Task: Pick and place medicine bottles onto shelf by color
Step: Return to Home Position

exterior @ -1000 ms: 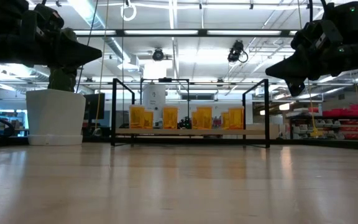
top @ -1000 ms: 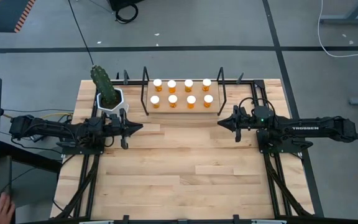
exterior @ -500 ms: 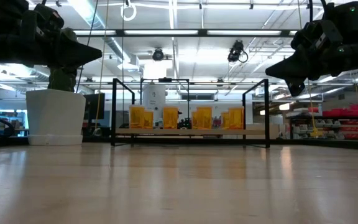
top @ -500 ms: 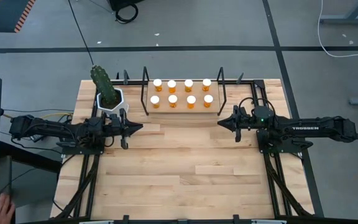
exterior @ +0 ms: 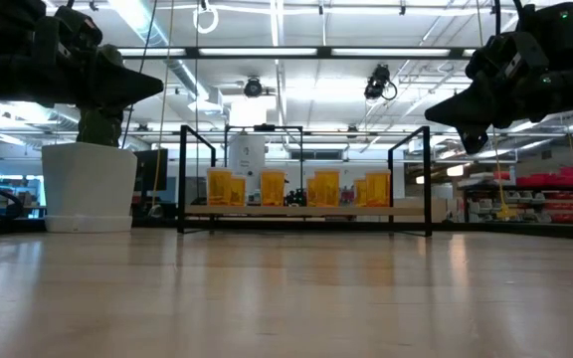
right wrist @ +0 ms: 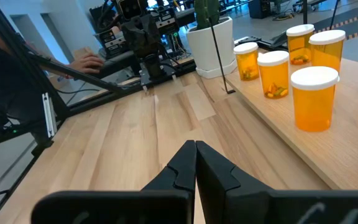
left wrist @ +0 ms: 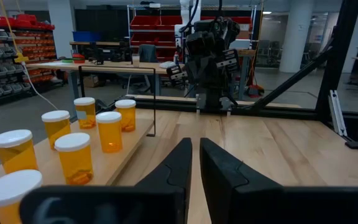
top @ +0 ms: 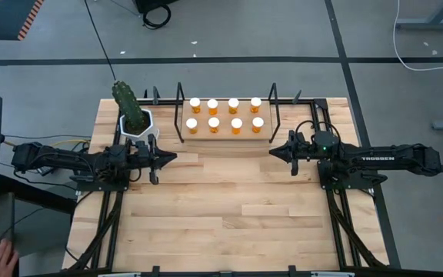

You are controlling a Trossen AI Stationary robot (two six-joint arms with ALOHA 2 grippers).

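Both our arms have stayed put since a moment ago. Our left gripper (top: 172, 157) hangs over the table (top: 229, 208) by the white cactus pot (top: 137, 125), fingers pinched nearly together, holding nothing. Our right gripper (top: 272, 152) faces it, pinched tight and empty too. We read TROSSEN on the right arm. All eight medicine bottles (top: 214, 122) stand in two rows on the shelf (top: 224, 132).

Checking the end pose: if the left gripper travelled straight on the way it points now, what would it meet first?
Probably the right gripper, which faces the left gripper across the tabletop. The shelf sits off to one side of that line; heights are hard to compare.
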